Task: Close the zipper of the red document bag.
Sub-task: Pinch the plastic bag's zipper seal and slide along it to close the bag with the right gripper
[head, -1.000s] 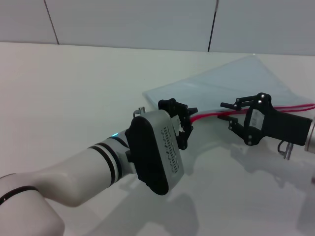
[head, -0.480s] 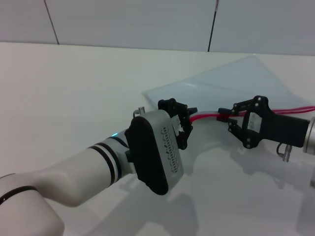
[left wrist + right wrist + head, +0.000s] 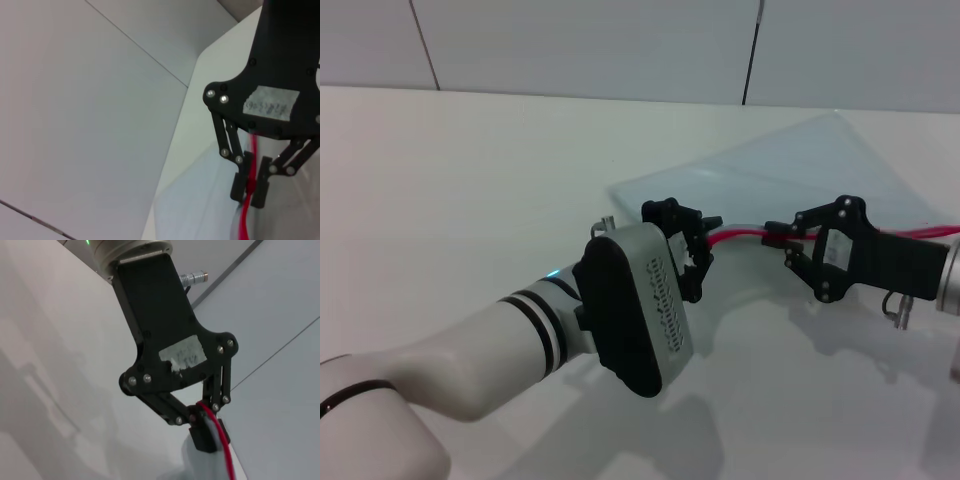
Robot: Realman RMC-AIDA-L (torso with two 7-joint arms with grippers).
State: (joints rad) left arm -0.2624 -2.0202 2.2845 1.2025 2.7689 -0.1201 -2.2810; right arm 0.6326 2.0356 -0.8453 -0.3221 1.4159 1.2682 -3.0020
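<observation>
head view — bag: the red document bag is held up off the white table along its zipper edge, a pale translucent pouch, its far corner towards the wall.
head view — contents: nothing can be made out inside the bag; the plastic looks flat.
head view — zipper: the zipper runs as a thin red strip along the bag's near long edge, lifted a little off the table between the two grippers.
head view — left gripper: the left gripper sits at the bag's near corner, fingers pressed together on the end of the zipper.
head view — right gripper: the right gripper is further along the same edge, fingertips pinched on the zipper; its black body covers part of the red strip.
head view — in the way: the left arm's white forearm and black wrist cover hide the table in front of the bag's corner.
left wrist view — zipper: the red strip passes between two black fingers closed on it.
left wrist view — bag: pale plastic spreads beside the strip.
right wrist view — zipper: the red line is gripped at the black fingertips; the exact point of hold, possibly the slider, is hard to tell.
</observation>
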